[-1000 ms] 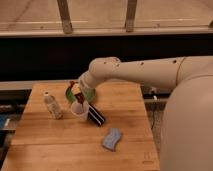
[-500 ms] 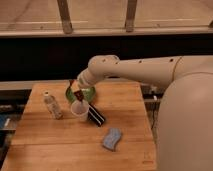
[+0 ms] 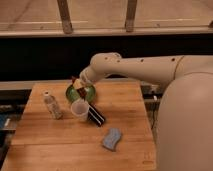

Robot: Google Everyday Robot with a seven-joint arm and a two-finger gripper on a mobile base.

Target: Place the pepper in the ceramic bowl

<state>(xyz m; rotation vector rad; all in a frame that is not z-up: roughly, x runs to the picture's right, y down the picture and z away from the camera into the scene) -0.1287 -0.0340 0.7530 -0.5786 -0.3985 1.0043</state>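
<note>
The green ceramic bowl (image 3: 86,95) sits at the back of the wooden table. My gripper (image 3: 79,86) hangs well above the bowl's middle, at the end of the white arm that reaches in from the right. It is shut on the pepper (image 3: 75,80), a small dark red piece sticking out up and to the left of the fingers, above the bowl's rim. The gripper hides part of the bowl's inside.
A translucent plastic cup (image 3: 80,109) stands right in front of the bowl, with a black bar (image 3: 96,116) lying beside it on the right. A small bottle (image 3: 51,105) stands at the left and a blue sponge (image 3: 112,139) lies near the front. The table (image 3: 130,115) ends close to the robot's body at the right.
The gripper with the pepper has edged slightly right and up over the bowl. Nothing else on the table has moved.
</note>
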